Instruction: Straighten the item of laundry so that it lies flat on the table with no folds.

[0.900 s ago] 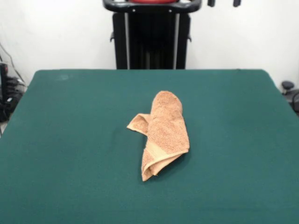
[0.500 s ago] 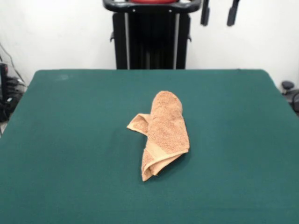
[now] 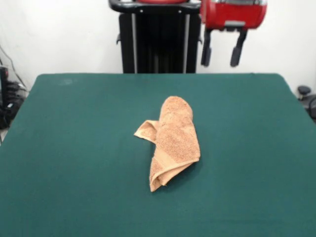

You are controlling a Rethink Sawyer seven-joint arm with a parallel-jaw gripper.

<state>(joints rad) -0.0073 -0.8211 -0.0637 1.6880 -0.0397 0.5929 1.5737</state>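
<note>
The orange-tan terry towel (image 3: pixel 170 140) lies folded and bunched into a long roll near the middle of the dark green table (image 3: pixel 74 158), with a small flap sticking out on its left side. My gripper (image 3: pixel 221 58) hangs open and empty under its red housing at the top, above the table's far edge, up and to the right of the towel. It does not touch the towel.
The robot's black pedestal (image 3: pixel 159 37) stands behind the table's far edge. Cables and dark equipment (image 3: pixel 9 98) sit off the left side, and a dark object (image 3: pixel 306 96) sits off the right side.
My gripper has come down into the picture from the top edge and now shows its red housing and both fingers. The towel has not moved.
</note>
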